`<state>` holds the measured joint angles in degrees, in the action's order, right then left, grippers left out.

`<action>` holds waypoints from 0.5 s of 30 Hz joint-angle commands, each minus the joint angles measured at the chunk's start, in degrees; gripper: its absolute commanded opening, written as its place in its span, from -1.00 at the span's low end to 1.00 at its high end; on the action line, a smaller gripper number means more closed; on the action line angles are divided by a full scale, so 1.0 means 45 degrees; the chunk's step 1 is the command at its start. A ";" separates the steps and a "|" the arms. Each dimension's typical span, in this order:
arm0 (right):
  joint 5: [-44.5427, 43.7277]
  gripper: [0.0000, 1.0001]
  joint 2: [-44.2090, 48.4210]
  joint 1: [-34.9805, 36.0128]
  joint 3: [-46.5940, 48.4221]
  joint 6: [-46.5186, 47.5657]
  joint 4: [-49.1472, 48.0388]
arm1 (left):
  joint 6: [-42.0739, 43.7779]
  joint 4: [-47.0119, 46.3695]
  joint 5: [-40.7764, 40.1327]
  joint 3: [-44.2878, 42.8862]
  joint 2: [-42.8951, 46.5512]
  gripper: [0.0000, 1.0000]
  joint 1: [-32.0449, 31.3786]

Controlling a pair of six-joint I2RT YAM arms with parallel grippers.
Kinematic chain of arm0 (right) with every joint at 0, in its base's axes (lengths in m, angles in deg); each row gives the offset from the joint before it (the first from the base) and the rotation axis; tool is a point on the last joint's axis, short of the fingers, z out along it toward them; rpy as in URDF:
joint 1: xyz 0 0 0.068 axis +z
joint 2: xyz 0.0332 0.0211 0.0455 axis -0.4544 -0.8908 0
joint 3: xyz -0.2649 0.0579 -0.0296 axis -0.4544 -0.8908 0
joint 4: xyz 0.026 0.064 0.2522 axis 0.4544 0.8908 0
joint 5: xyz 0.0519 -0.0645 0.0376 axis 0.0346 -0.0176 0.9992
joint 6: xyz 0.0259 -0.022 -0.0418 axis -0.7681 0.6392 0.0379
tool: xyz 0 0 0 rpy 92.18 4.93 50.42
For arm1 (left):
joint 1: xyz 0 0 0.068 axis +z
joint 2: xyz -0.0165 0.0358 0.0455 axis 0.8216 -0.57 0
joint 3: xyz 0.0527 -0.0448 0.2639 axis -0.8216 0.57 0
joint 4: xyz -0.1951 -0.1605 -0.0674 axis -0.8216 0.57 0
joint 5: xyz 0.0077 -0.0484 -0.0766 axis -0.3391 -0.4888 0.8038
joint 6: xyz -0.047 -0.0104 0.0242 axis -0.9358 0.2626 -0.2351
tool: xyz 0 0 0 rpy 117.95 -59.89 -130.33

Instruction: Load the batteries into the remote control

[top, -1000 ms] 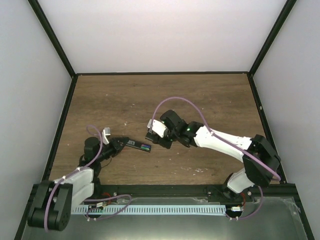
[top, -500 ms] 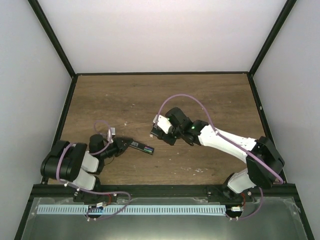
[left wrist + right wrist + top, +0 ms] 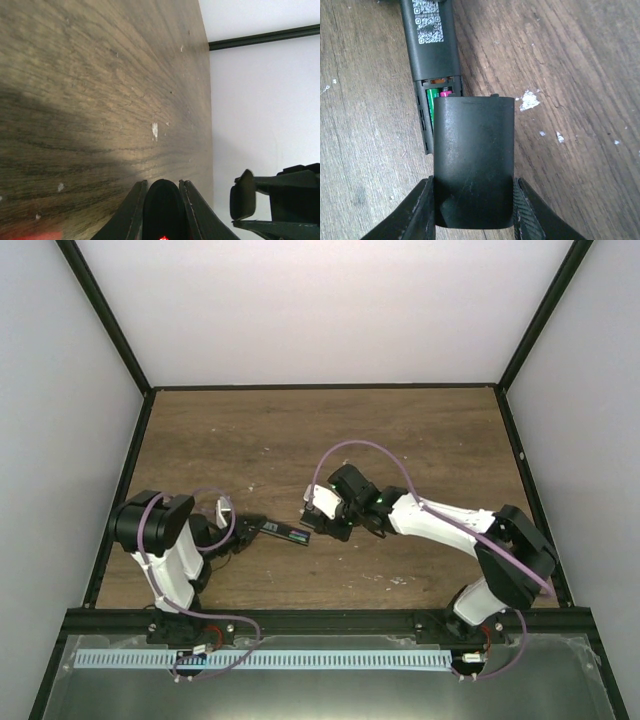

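The black remote control [image 3: 283, 532] lies back side up on the wooden table, with a QR label showing in the right wrist view [image 3: 431, 37]. Its battery bay is open, and a green battery [image 3: 431, 102] and a pink-purple battery end [image 3: 445, 91] sit inside. My left gripper [image 3: 250, 527] is shut on the remote's rounded end [image 3: 162, 210]. My right gripper [image 3: 318, 516] is shut on a black battery cover [image 3: 472, 160]. It holds the cover just over the open bay and hides most of it.
White specks of debris [image 3: 529, 100] lie on the wood beside the remote. Black frame rails [image 3: 120, 500] and white walls bound the table. Part of the right gripper [image 3: 280, 197] shows at the right of the left wrist view.
My left arm has swung upright over its base while still holding the remote. My right gripper has moved the cover down and left, closer to the remote's open end.
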<state>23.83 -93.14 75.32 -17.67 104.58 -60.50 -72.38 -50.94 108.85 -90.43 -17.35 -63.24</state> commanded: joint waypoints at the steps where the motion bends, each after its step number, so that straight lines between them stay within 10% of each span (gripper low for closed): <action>1: 0.0634 -0.52 -0.0539 0.0010 0.0349 0.0394 -0.0441 | 0.0661 -0.1363 -0.0571 0.0202 0.0016 -1.00 0.0017; 15: 0.0874 -0.51 -0.2282 0.0344 0.1320 0.1138 -0.0554 | 0.0974 -0.1383 -0.0396 -0.0082 -0.1148 -1.00 0.0018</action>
<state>26.80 -101.84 75.78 -14.67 108.08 -61.90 -71.40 -52.82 108.65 -91.15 -20.39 -63.21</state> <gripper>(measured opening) 0.299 0.157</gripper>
